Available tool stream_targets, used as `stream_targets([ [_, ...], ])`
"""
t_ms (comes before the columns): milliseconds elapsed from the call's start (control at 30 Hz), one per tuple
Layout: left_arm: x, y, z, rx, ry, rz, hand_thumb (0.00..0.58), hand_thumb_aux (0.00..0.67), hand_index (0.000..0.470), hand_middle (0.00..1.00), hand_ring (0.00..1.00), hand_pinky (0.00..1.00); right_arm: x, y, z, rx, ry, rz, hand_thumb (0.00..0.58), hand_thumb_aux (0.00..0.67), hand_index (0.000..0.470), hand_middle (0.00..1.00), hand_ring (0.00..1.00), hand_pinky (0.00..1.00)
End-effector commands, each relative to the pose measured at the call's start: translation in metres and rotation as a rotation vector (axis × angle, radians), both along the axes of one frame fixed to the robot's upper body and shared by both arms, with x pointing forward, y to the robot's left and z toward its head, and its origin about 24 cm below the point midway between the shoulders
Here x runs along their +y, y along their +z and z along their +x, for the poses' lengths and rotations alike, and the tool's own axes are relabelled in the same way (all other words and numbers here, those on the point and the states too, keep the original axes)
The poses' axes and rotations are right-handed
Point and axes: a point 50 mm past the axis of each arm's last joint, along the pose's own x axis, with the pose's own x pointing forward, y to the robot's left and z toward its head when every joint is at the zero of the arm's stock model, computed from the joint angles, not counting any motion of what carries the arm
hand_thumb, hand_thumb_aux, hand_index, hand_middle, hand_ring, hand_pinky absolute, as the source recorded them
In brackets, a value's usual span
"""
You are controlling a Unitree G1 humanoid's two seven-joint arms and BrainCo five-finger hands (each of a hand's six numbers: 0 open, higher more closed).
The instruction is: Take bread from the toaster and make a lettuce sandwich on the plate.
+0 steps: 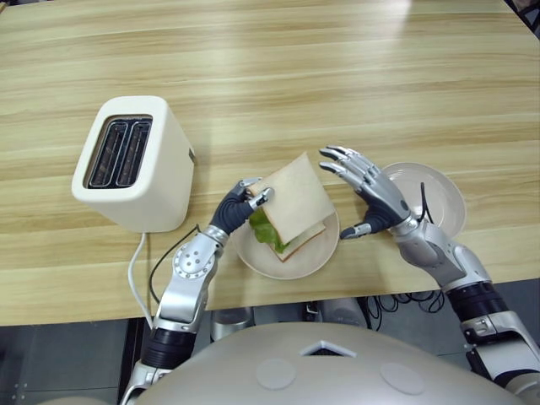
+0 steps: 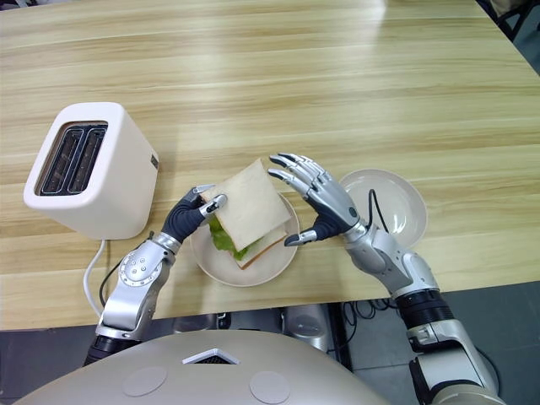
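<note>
Cream toaster [image 1: 135, 164], green lettuce [image 1: 264, 230], pale wood-grain table [image 1: 337, 76].

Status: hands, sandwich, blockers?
Left hand shut on top bread slice, at its left corner. Right hand open beside it, holding nothing. Slice sits over lettuce and lower slice on plate. Nothing blocking.

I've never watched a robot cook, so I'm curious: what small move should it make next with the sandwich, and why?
Probably lower and release the pale square top bread slice: the left hand pinches its corner, tilted above the green lettuce leaf on the round beige plate, while the open right hand hovers beside it.
</note>
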Motion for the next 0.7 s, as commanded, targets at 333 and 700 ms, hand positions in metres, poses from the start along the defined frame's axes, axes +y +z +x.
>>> stream_targets([
  [333,0.005,-0.021,-0.007,0.072,-0.015,0.125,0.58,0.67,0.46,1.0,1.0,1.0,0.016,-0.011,-0.016,0.033,0.165,-0.107,0.0,0.0,0.0,0.0,0.0,0.0],
  [700,0.002,-0.03,-0.009,0.117,-0.02,0.119,0.58,0.67,0.46,1.0,1.0,1.0,0.023,-0.016,-0.023,0.061,0.25,-0.149,0.0,0.0,0.0,0.0,0.0,0.0],
])
